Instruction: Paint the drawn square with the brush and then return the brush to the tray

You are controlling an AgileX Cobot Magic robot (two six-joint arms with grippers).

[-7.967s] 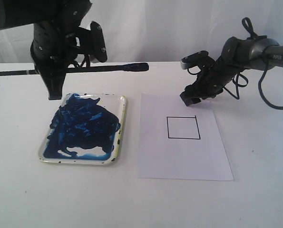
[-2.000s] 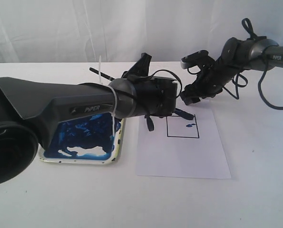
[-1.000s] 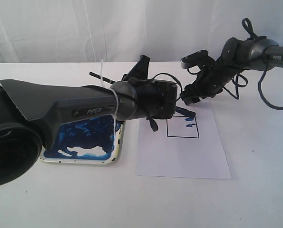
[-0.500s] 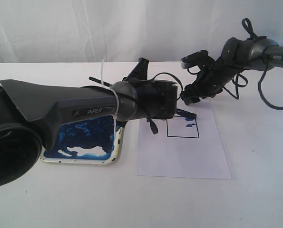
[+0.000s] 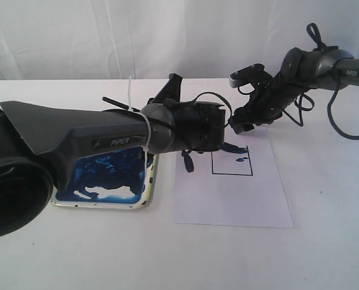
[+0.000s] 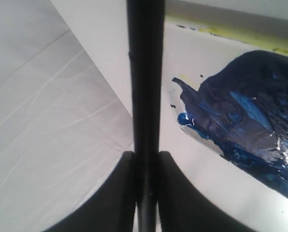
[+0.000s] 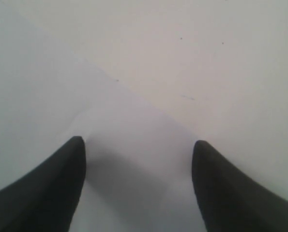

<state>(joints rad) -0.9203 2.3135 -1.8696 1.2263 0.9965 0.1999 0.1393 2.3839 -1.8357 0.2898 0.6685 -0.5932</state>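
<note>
— Tray contents first: what's in it?
— Dark blue paint, smeared thickly over most of the cream floor, with bare patches along the near edge. The left wrist view shows the same paint inside a yellowish rim. I see nothing else lying in it.
— Where's the brush?
— Off the tray. The left gripper has both fingers pinched tight on the thin black shaft, which runs straight out between them.
— Which way does it point?
— Its long axis slants. The handle end sticks up beyond the tray's far edge, pointing left and away. The tip points right and downward, to the right of the tray, at the far edge of the drawn square. It seems to meet the paper there.
— How does the square look?
— There are a few blue dabs near its far right corner and the rest is blank. It sits on a white paper sheet just right of the tray.
— And the right gripper?
— Its jaws are spread wide with nothing between them. It hangs over the sheet's far edge, right of the tray and farther back.
— Any writing?
— White lettering reading "PiPER" on the left arm's dark forearm, above the tray. The right arm carries small white letters too, but I can't read them surely.
</note>
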